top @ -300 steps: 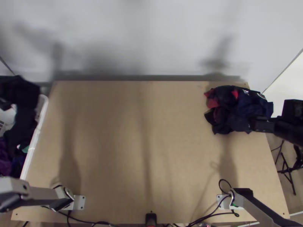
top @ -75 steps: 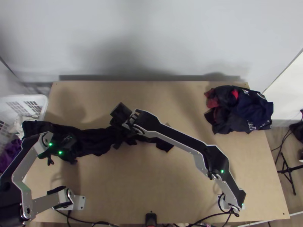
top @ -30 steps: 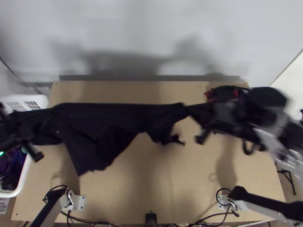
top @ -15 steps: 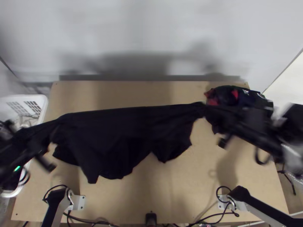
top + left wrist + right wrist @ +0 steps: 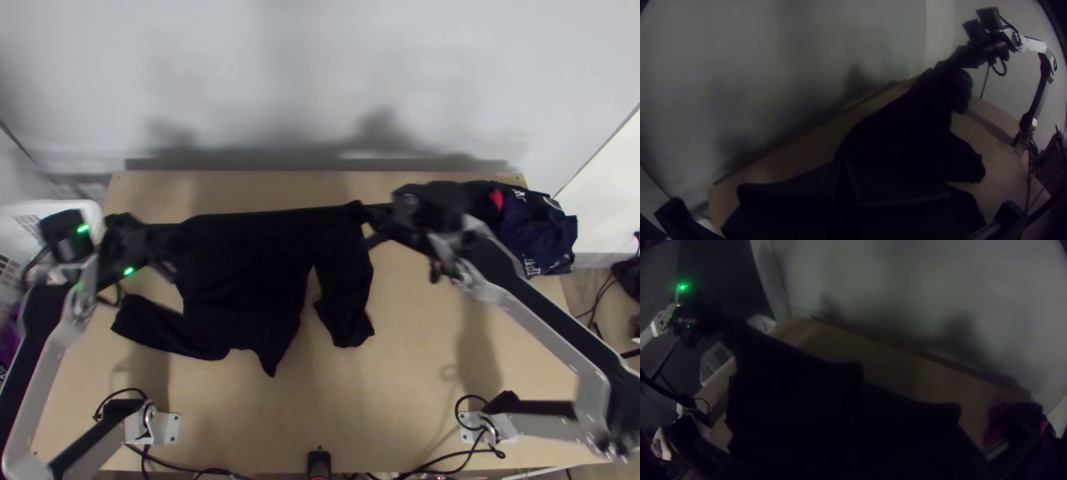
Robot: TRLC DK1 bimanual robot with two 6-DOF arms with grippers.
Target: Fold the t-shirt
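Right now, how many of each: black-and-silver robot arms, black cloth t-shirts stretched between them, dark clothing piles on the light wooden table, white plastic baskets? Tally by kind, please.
Robot arms, left and right: 2
Stretched black t-shirt: 1
Dark clothing pile: 1
White plastic basket: 1
Total: 5

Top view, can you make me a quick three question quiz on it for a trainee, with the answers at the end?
1. How is the black t-shirt now?
A) folded into a square
B) stretched between the left gripper and the right gripper
C) rolled up

2. True or false: the clothes pile lies at the right side of the table.

3. Fill in: the basket by the table's left edge is ____ in colour.

Key: 1 B; 2 true; 3 white
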